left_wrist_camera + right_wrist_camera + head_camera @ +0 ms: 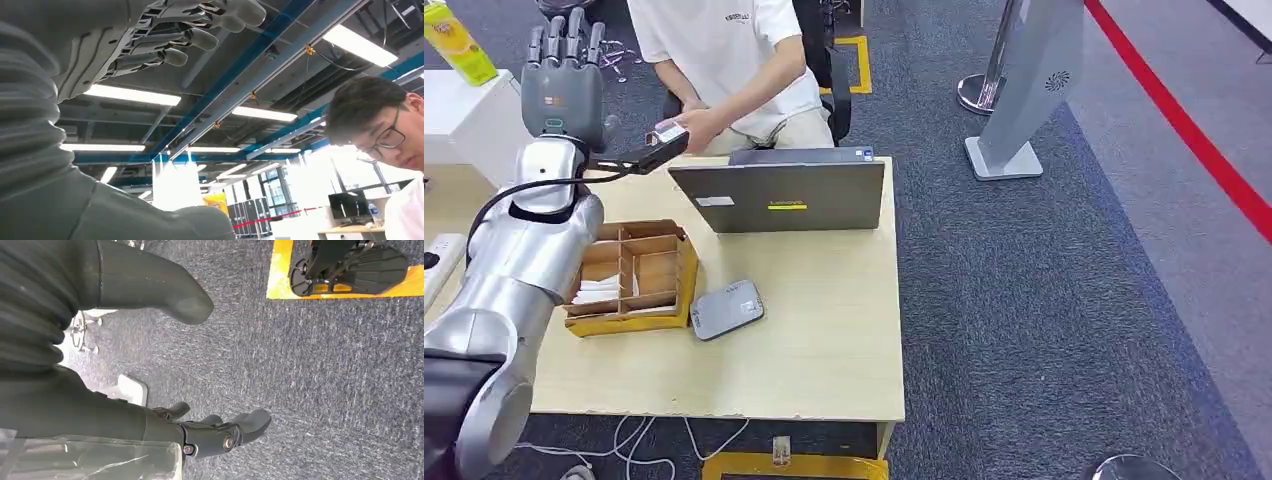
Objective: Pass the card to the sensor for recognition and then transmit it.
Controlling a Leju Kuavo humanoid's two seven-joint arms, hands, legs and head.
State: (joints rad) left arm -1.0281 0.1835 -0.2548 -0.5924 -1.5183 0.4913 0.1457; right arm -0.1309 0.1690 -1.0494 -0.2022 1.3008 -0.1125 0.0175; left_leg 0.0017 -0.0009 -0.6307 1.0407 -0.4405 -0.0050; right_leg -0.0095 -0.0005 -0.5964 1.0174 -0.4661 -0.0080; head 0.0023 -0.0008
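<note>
Left hand [562, 75] raised, fingers spread, empty. Card [667, 131] lies just beside it, in a person's hand [692, 124]. Divided box [632, 278] below holds white cards. Right hand [220, 432] hangs empty, fingers apart.

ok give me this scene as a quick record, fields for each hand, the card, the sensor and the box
left hand: raised, fingers apart, holds nothing
right hand: hangs over the carpet, holds nothing
card: in the person's hand, beyond the table's far edge
sensor: grey pad flat on the table, beside the box
box: yellow, with dividers, white cards inside
laptop: lid towards the robot
</note>
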